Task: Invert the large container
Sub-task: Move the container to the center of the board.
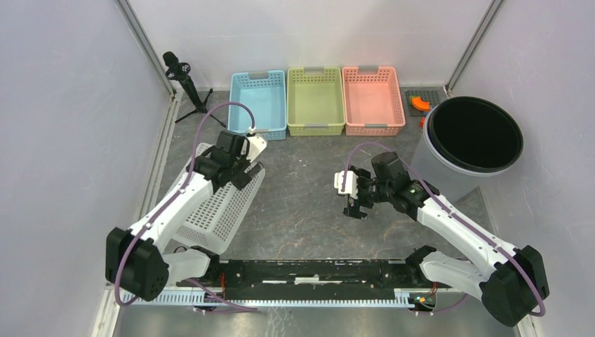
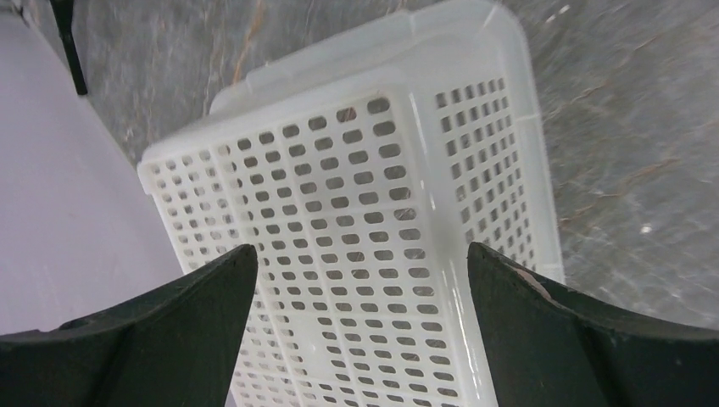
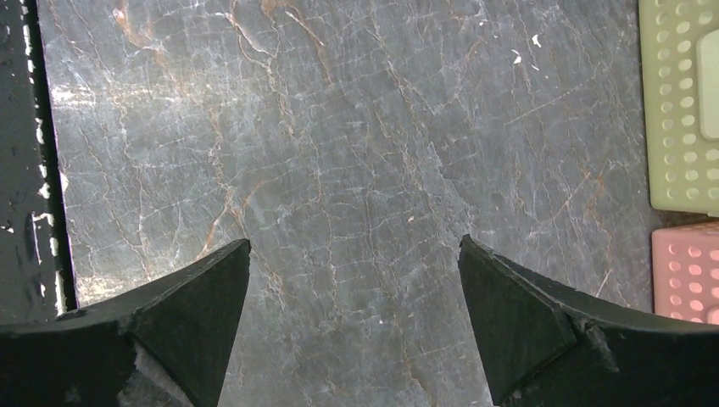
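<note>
The large container is a white perforated basket [image 1: 217,210] at the left of the table. It lies with its holed bottom facing up and its rim down, tilted a little. The left wrist view shows its bottom and one side wall [image 2: 356,170] close below. My left gripper [image 1: 242,175] hangs just over the basket's far end, open and empty [image 2: 360,254], with the jaws wide apart and nothing between them. My right gripper [image 1: 354,196] is open and empty over bare table at the middle [image 3: 354,246].
Blue [image 1: 259,104], green [image 1: 316,100] and pink [image 1: 372,100] baskets stand in a row at the back. A grey bin with a black liner [image 1: 473,137] stands at the right. A black tripod [image 1: 184,77] is at the back left. A black rail [image 1: 316,270] runs along the front.
</note>
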Available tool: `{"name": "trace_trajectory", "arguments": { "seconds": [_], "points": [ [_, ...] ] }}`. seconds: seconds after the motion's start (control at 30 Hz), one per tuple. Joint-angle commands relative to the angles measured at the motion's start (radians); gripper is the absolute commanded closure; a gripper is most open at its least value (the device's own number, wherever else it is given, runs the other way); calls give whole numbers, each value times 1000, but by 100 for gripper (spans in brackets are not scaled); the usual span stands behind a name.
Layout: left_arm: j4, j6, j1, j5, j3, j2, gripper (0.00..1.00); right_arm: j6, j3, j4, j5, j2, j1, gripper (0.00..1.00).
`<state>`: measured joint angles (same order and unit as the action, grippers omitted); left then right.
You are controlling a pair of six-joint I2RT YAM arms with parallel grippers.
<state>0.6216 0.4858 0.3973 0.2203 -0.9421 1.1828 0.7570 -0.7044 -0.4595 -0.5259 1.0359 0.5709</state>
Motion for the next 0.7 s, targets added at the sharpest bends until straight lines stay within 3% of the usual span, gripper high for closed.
{"name": "trace_trajectory", "arguments": {
  "seconds": [0.0,0.27,0.47,0.67],
  "points": [
    [-67,-73,6,169,20,51,0,10,6,45,-48,4,-8,2],
    [-62,-111,-2,259,-32,179,0,8,11,55,-56,-9,-19,2],
    [-41,-154,-43,216,-108,269,1,-1,14,65,-57,-13,-26,2],
    [8,-197,-99,137,-233,357,17,-8,16,73,-57,-10,-34,2]
  ]
}}
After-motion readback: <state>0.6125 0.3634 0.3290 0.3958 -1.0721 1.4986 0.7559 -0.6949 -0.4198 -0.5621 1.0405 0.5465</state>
